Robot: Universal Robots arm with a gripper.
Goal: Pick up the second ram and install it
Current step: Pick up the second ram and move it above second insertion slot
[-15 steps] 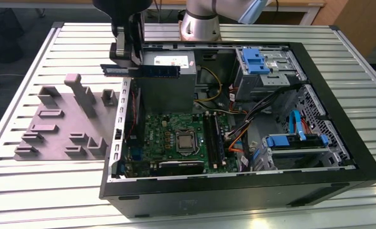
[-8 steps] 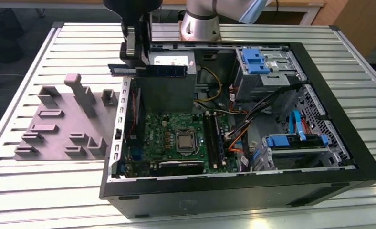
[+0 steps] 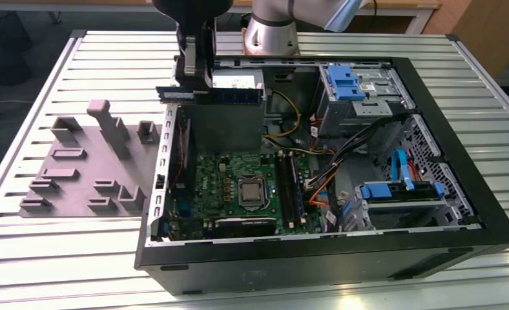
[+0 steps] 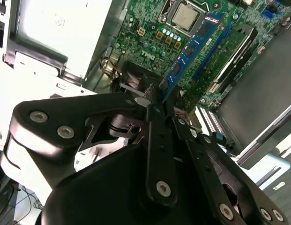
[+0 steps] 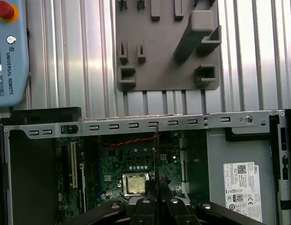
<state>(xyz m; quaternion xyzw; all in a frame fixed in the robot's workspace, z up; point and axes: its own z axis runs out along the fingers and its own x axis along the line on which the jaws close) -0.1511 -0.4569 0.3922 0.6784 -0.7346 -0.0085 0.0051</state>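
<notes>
The carrying step is in hand: the gripper (image 3: 194,89) pinches the second ram (image 3: 227,95) level above the power supply (image 3: 228,126) of the open computer case (image 3: 487,213), well apart from the black memory slots (image 3: 287,187), so seating it probably calls for careful alignment over a free slot

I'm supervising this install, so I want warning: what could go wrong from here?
The claw seems to grip the second ram off-centre, so it might tilt when pressed. The loose cables lie near the memory slots and could snag the stick on the way down.
</notes>
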